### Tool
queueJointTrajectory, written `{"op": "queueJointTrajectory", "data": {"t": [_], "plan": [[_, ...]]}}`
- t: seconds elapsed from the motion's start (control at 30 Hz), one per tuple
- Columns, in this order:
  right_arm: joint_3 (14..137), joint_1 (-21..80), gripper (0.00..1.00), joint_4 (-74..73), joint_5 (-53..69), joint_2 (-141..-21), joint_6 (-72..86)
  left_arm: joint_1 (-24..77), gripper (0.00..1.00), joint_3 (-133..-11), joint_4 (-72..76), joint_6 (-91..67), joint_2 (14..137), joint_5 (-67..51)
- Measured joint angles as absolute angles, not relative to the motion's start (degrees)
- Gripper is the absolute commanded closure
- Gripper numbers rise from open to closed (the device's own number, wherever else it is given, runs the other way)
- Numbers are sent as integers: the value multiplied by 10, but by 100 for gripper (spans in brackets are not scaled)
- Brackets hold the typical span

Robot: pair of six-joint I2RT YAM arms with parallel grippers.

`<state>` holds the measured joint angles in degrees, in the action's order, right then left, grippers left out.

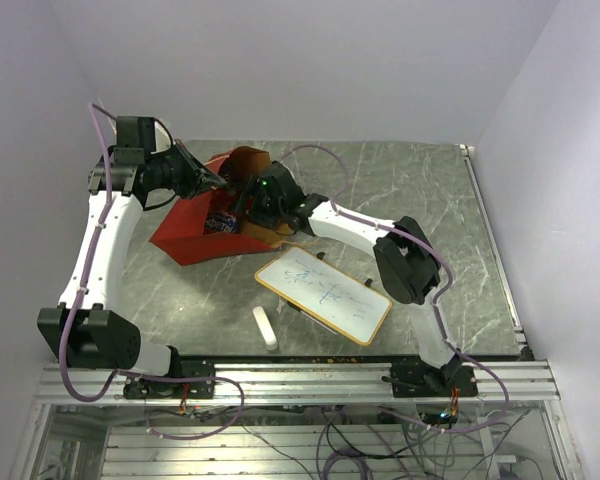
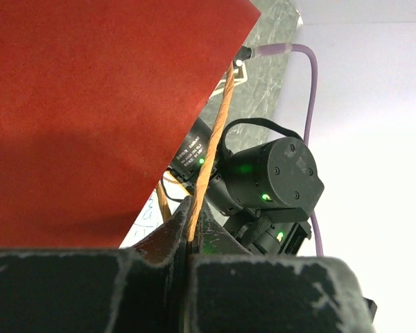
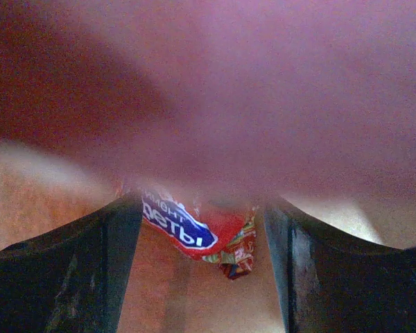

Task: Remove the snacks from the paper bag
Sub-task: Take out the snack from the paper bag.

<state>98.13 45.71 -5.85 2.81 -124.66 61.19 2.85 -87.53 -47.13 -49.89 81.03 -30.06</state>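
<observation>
The paper bag [image 1: 185,240] is showing deep red outside and brown kraft inside. Its twine handle [image 2: 211,139] is glowing orange-tan above the black left end effector [image 2: 187,239]. The snack packet [image 3: 194,232] is showing red-orange crinkled foil with a blue label and white lettering, framed by the black right end effector [image 3: 201,277]. The surface [image 1: 420,190] is displaying grey-green marbling with pale veins. Near its front edge, the whiteboard [image 1: 325,293] is showing a tan frame around white with faint bluish scribbles, and the eraser stick [image 1: 266,328] is showing plain white. The cable [image 2: 312,69] is showing purple.
</observation>
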Motion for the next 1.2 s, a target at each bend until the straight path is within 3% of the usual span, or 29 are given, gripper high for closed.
{"op": "queueJointTrajectory", "data": {"t": [0.1, 0.33, 0.57, 0.7, 1.2], "plan": [[984, 457, 31, -52, 19, -1254, 623, 32, 93, -868, -464, -503, 803, -301], [1038, 457, 47, -51, 1, -1311, 644, 37, 93, -865, -464, -496, 799, -300], [1049, 459, 84, -50, -5, -1315, 654, 37, 93, -858, -466, -481, 797, -300], [1049, 460, 96, -48, -7, -1315, 662, 37, 93, -849, -472, -470, 792, -298], [1059, 460, 100, -60, -10, -1301, 653, 37, 93, -851, -502, -428, 787, -281]]}}
